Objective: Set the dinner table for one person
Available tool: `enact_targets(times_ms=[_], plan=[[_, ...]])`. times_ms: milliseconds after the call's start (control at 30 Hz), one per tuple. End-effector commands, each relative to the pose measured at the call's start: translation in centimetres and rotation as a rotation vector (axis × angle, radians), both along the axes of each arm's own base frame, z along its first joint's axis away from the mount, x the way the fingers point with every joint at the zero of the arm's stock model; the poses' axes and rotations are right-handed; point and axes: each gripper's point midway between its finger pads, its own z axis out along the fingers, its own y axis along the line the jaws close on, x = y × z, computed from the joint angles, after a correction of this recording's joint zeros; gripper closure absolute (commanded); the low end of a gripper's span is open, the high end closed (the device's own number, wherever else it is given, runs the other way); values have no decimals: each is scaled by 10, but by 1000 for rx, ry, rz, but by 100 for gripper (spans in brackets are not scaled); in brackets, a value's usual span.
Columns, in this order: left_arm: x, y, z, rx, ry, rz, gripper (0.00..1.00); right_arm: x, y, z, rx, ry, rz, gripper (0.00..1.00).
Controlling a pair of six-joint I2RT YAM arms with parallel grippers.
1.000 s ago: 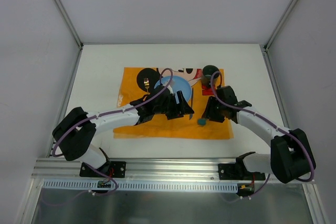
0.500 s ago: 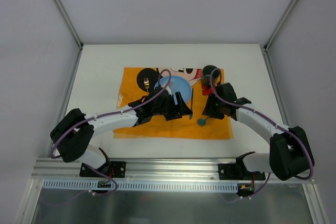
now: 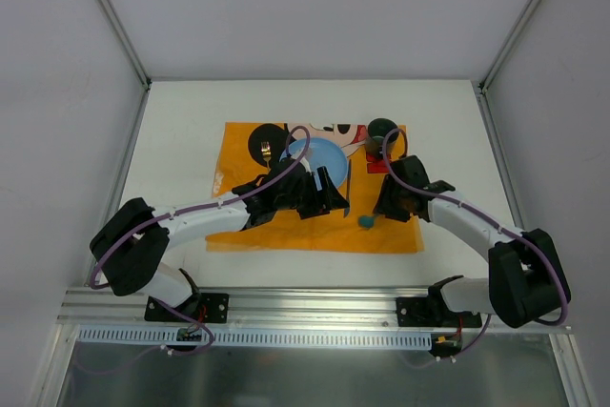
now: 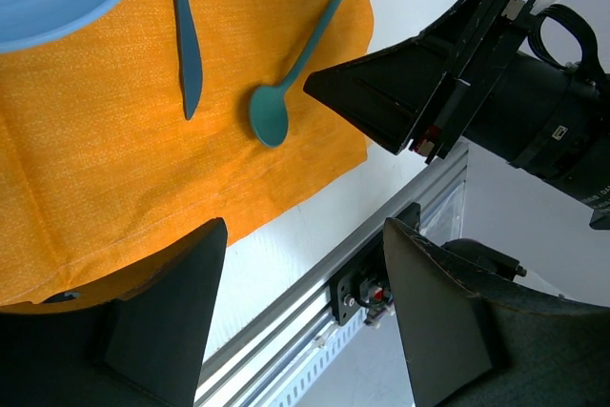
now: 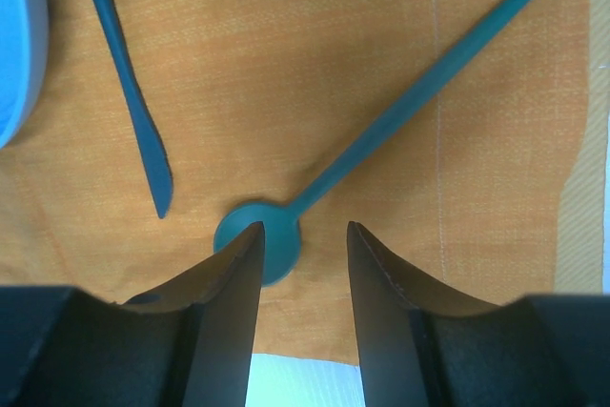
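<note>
One second made little difference: the spoon [image 5: 400, 104] lay where it had lain, flat on the mat [image 3: 315, 234] just right of the knife [image 5: 122, 73], while the right gripper [image 5: 303, 228] shifted slightly above it. Its fingers stood apart, the left one over the spoon's bowl, gripping nothing; whether a pad touched the bowl's rim was hard to tell. The left gripper [image 4: 305, 231] hovered spread wide near the plate [image 3: 319, 152], also empty. The table [image 3: 191, 111] carried the mat at its middle, white showing on every side. The spoon looked about to be picked up.
</note>
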Motion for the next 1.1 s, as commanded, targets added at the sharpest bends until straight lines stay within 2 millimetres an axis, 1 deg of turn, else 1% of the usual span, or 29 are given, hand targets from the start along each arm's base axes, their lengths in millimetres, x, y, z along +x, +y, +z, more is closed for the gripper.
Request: enact_targets(times_ms=[0,167,400,500,633,767,867,933,967,1000,1067], plan=[[0,1,8,-11,-40,-4,33,1,-6,-5,-21,9,-57,57],[-1,4,7,-3,-41,-1,33,2,-4,-14,-18,28,-64,60],[-3,8,0,14,-35,5,33,8,3,-23,1,45,-61,65],[-4,9,-3,20,-28,5,33,10,5,-24,3,50,-59,66],[-4,9,-1,15,-32,4,33,16,9,-20,11,43,-55,67],[-3,10,-3,21,-32,6,33,21,11,-11,8,32,-49,67],[-3,9,-4,23,-32,4,33,25,12,-10,3,31,-47,68],[-3,8,-5,24,-29,1,33,25,13,-10,4,37,-43,70],[-2,9,-6,25,-27,5,33,25,14,-10,3,37,-39,77],[-3,9,-6,26,-26,4,33,26,15,-10,5,34,-35,81],[-2,9,-7,27,-27,4,33,26,15,-13,-1,47,-33,84]])
